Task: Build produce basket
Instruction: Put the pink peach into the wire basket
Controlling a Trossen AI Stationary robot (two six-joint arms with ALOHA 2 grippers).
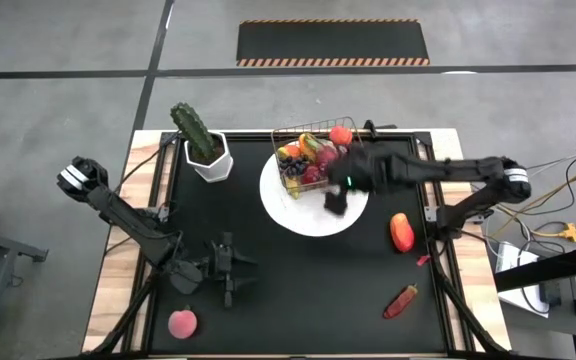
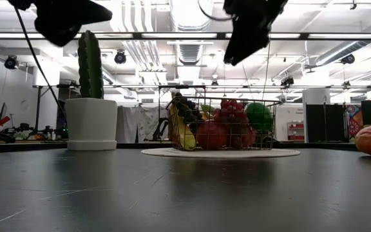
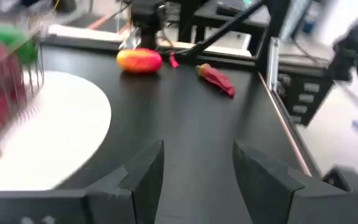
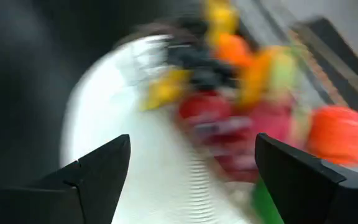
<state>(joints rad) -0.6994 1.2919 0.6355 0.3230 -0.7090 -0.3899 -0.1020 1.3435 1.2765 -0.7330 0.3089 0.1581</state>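
Note:
The wire basket (image 1: pixel 313 152) stands on a round white plate (image 1: pixel 308 212) at the far middle of the table, filled with produce: grapes, banana, red and orange pieces (image 2: pixel 221 127). My right gripper (image 1: pixel 334 203) hovers open and empty above the plate, just near of the basket; its wrist view (image 4: pixel 191 168) looks down on the blurred produce (image 4: pixel 229 93). My left gripper (image 1: pixel 230 270) is open and empty at the near left, low over the mat, and its fingers show apart in its wrist view (image 3: pixel 194 168). Three pieces lie loose on the mat: an orange-red fruit (image 1: pixel 401 232), a red chili (image 1: pixel 400 300) and a pink peach (image 1: pixel 181 323).
A green cactus in a white pot (image 1: pixel 206 150) stands at the far left, beside the plate. A small red scrap (image 1: pixel 423 260) lies near the right edge of the mat. The black mat (image 1: pixel 298 300) lies bare at the near middle.

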